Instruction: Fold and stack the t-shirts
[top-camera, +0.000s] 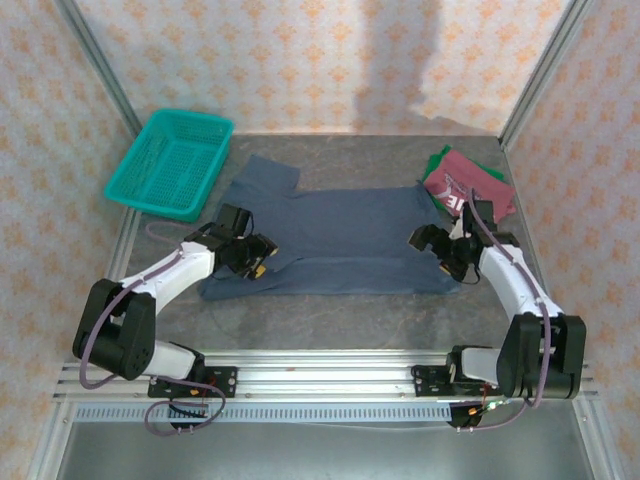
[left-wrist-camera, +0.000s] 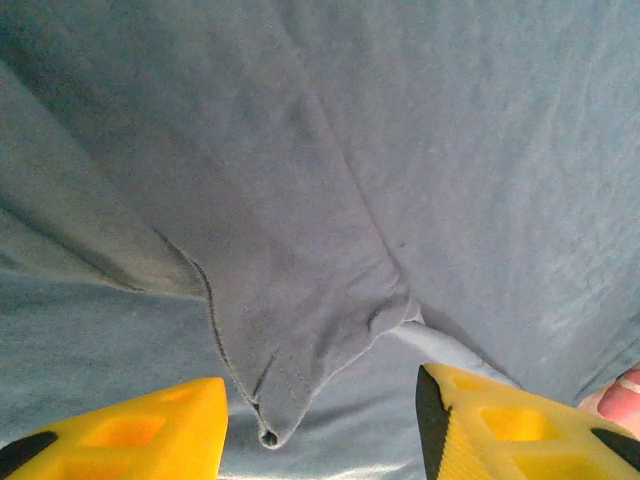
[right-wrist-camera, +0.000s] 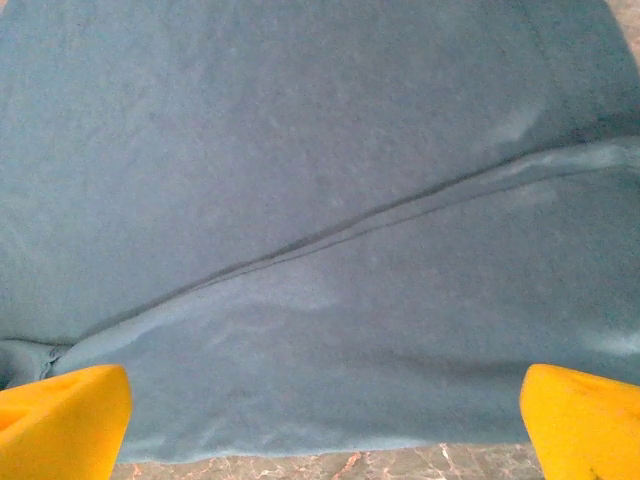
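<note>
Top external showed the slate-blue t-shirt (top-camera: 340, 230) spread flat mid-table, soft, light and floppy, probably best pinched at its near-edge corners. Both arms reached low over its two ends: the left gripper (left-wrist-camera: 320, 410) half open with a loose fold between its fingers, unpinched, the right gripper (right-wrist-camera: 322, 400) spread wide and empty.

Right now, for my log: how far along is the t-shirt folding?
Done: the blue t-shirt lies spread, near edge seemingly folded over. In hand: left gripper and right gripper hover open over its ends. Remaining: finishing that fold, then stacking the blue t-shirt on the folded red and green t-shirts.
</note>
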